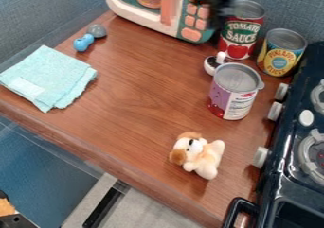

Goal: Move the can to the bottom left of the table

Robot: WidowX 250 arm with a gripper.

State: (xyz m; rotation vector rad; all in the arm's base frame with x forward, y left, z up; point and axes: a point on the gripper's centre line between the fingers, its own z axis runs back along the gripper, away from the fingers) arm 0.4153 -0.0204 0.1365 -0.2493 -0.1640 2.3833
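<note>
Where the hand (213,5) blurs, tomato can (241,32) partly covered, toy microwave (136,14) cut off

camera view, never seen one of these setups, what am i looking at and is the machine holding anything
This is one fixed camera looking down at a slant on a wooden table. The dark shape at the top edge is the robot's gripper, its hand; I cannot tell whether it holds anything. Beside it stands a toy microwave. To the right are three closed cans: a red can, a yellow can and, nearer the camera, a purple-and-white can. A plush dog lies in front of them, a folded cloth on the left, and a toy stove lines the right.
</note>
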